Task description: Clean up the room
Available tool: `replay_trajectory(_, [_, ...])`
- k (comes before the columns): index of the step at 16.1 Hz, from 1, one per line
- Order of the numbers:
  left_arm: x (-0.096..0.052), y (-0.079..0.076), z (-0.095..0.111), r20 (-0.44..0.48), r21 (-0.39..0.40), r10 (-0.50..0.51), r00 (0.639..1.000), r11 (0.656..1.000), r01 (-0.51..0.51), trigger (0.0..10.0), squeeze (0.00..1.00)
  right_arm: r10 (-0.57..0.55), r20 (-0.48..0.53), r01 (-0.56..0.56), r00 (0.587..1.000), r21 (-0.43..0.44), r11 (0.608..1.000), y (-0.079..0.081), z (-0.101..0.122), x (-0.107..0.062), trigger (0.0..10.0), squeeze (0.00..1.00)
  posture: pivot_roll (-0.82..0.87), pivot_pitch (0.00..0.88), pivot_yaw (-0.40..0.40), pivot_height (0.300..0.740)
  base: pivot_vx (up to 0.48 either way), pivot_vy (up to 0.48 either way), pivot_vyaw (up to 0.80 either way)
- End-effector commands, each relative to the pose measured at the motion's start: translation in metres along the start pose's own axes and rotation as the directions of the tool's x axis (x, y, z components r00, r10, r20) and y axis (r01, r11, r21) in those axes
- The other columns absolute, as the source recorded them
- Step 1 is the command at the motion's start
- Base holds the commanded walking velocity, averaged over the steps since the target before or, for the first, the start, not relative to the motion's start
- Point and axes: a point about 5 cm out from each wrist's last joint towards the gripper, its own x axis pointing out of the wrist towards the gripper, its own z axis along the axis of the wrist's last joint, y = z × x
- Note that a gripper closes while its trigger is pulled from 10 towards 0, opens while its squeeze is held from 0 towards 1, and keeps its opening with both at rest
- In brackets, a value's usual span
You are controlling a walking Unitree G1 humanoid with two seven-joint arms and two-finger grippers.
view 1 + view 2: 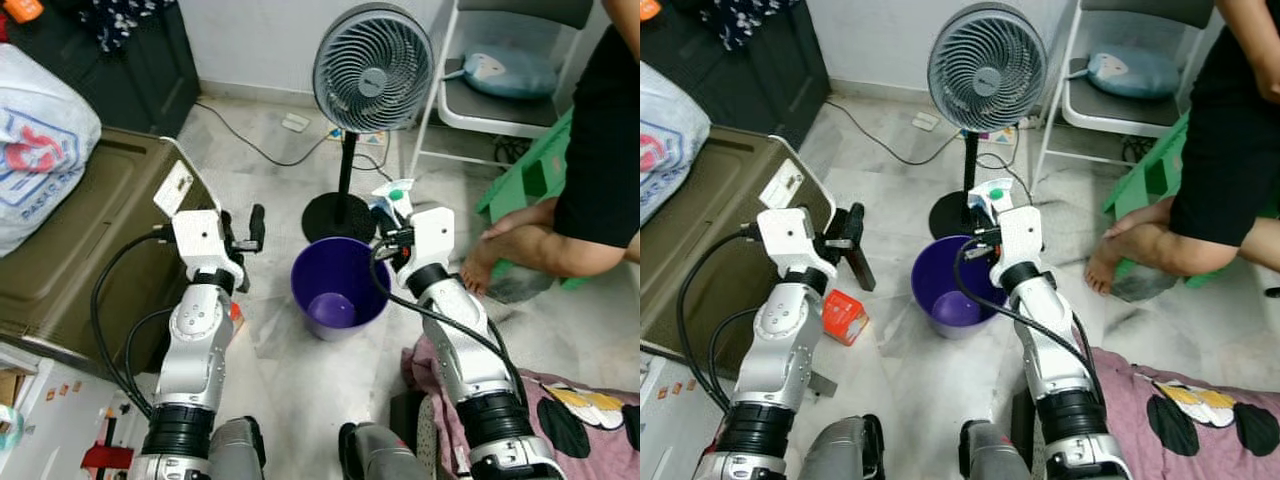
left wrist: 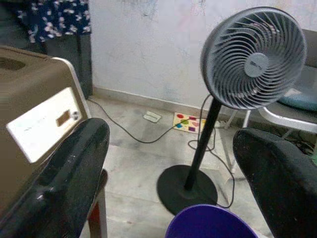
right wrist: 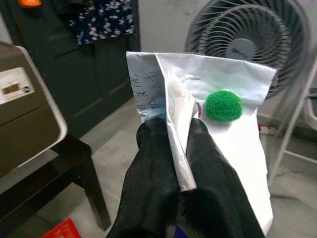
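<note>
I have the right gripper [image 3: 181,163] pinching a white paper packet with a green dot [image 3: 218,114] at mid-frame, just above the purple bucket's [image 1: 340,275] right rim, while my left gripper [image 2: 173,163] hangs wide, empty.

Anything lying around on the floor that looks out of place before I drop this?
A small red box lies on the floor beside the brown cabinet, left of the purple bucket. The right claw holds white paper; the left claw is open.
</note>
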Motion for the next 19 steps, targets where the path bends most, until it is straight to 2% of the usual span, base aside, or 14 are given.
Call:
replay_trajectory(1, [-0.0007,0.0007,0.0018,0.015,-0.003,-0.007,1.0,1.0,0.007,10.0,0.0,0.004,0.006,-0.004,1.0,0.005,1.0,0.0009,0.0012,0.0001,10.0,0.0,-0.02,0.161,-0.023,0.74,0.277,0.0,0.0])
replay_trajectory(16, [-0.0002,0.0009,0.0026,0.018,-0.006,-0.012,1.0,1.0,0.012,10.0,0.0,0.0,0.009,0.0,1.0,0.007,1.0,0.0008,0.0017,0.001,10.0,0.0,-0.02,0.165,-0.02,0.74,0.332,0.0,0.0])
replay_trajectory(19, [0.0005,0.0026,0.0002,-0.001,0.007,0.011,1.0,1.0,-0.011,10.0,0.0,0.0,0.009,0.0,1.0,0.006,1.0,0.001,0.0018,0.0009,10.0,0.0,-0.02,0.165,-0.02,0.74,0.082,0.0,0.0])
